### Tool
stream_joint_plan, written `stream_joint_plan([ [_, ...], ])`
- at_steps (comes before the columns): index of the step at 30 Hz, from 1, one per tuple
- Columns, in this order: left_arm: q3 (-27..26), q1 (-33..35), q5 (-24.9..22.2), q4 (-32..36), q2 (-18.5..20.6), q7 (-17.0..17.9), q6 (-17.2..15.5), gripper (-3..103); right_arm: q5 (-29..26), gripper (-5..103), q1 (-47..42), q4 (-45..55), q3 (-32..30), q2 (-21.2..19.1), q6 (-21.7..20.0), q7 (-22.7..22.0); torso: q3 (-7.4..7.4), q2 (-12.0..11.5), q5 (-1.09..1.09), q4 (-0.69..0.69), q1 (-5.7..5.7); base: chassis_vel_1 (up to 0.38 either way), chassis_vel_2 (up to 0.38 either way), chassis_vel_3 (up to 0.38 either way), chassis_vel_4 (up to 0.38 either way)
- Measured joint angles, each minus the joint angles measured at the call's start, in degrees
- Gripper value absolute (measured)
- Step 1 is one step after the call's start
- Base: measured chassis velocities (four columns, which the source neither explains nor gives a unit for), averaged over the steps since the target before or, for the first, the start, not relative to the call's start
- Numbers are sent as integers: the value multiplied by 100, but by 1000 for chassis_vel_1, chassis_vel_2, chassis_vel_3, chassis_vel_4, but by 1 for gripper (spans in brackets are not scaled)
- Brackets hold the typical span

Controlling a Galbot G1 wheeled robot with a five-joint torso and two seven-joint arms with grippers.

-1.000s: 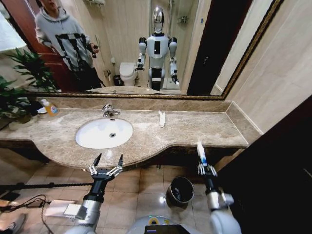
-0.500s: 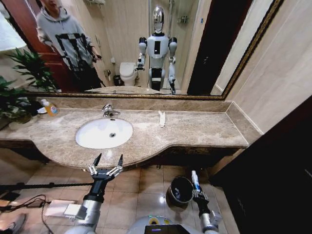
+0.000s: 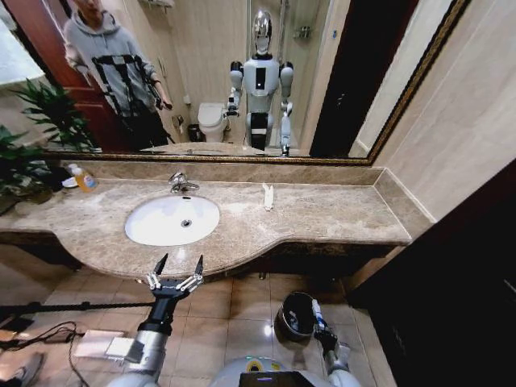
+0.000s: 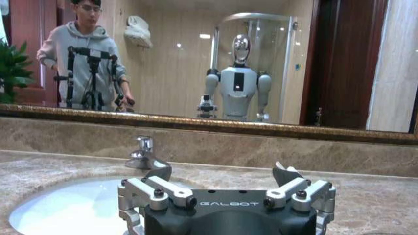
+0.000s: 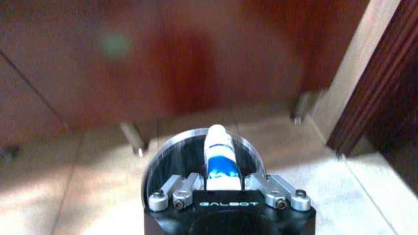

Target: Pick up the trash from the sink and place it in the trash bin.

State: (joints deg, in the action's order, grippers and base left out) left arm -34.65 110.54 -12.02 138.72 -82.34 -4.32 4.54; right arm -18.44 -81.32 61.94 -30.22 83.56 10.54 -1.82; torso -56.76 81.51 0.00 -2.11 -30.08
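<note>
My right gripper (image 3: 321,326) hangs low by the floor, shut on a white tube with blue marks (image 3: 315,310). The tube slants forward and down at the right rim of the black trash bin (image 3: 292,313). In the right wrist view the tube (image 5: 219,155) sits between the shut fingers over the bin's dark opening (image 5: 177,162). My left gripper (image 3: 177,271) is open in front of the counter edge, below the white sink (image 3: 172,219). The left wrist view shows that open gripper (image 4: 222,174) facing the basin (image 4: 68,210). A flat white packet (image 3: 268,196) lies on the counter right of the sink.
A chrome faucet (image 3: 181,184) stands behind the basin. An orange-yellow bottle (image 3: 83,178) and a plant (image 3: 32,153) sit at the counter's far left. A dark wooden panel (image 3: 451,282) closes the right side. Cables and a white box (image 3: 97,343) lie on the tiled floor at left.
My right arm came down from counter height with the tube, ending beside the trash bin's rim. The left arm stayed still.
</note>
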Motion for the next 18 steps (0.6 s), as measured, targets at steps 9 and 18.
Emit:
stream_joint_plan([
  [9, 0, 0, 0, 0, 0, 0, 0, 100, 410, 27, 972, -1685, 23, 202, 23, 190, 0, 0, 0, 0, 0, 0, 0, 0, 0],
  [18, 0, 0, 0, 0, 0, 0, 0, 100, 676, 27, 1848, -2710, -14, 334, 93, 334, 0, 0, -1, -1, 0, 0, 0, 0, 0],
])
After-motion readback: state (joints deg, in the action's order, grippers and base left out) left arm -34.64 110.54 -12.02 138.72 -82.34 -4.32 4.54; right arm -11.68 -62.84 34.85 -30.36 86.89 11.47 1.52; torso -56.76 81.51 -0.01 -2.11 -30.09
